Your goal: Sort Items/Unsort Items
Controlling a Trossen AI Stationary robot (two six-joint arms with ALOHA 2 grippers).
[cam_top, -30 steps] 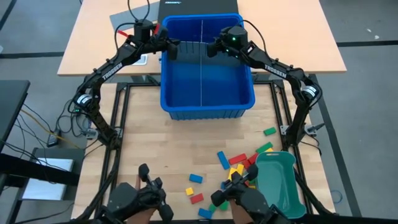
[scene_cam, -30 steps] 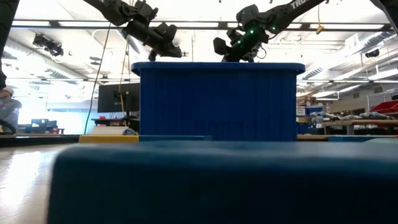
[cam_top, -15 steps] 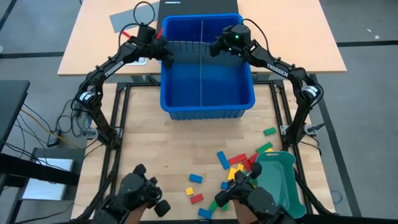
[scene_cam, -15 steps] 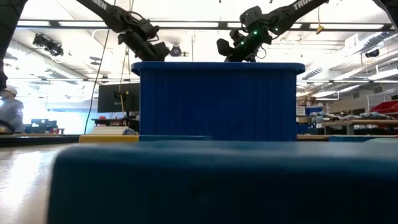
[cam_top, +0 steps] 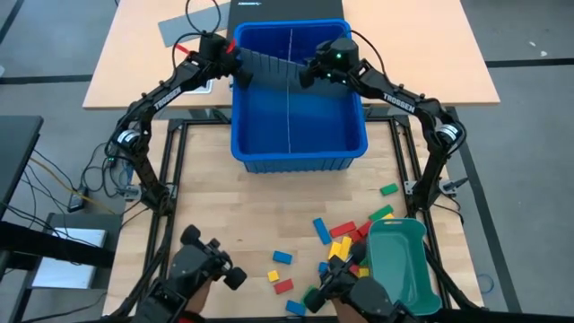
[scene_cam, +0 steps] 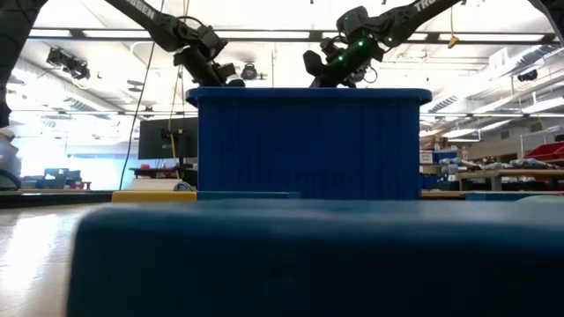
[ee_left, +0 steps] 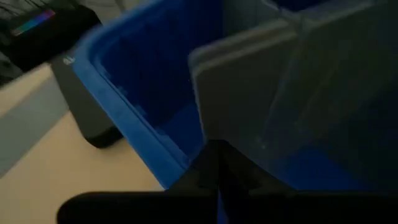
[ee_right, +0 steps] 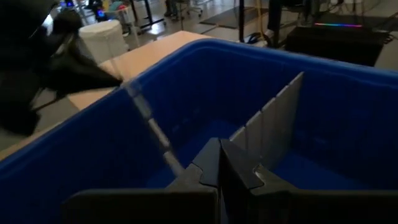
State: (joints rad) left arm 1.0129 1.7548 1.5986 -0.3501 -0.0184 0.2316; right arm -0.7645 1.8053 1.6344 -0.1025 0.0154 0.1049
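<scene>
Both grippers, left (cam_top: 235,72) and right (cam_top: 308,74), clamp the grey divider (cam_top: 269,66) at the blue bin's (cam_top: 299,158) far edge, apparently lowering it in, blocks (cam_top: 339,235) untouched.

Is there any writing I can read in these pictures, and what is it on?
"TROSSEN": white letters along the left arm in the high view.
"TROSSEN": white letters along the right arm in the high view.
White mark on the dark box behind the blue bin: too small to read.
Nothing else bears legible text.
</scene>
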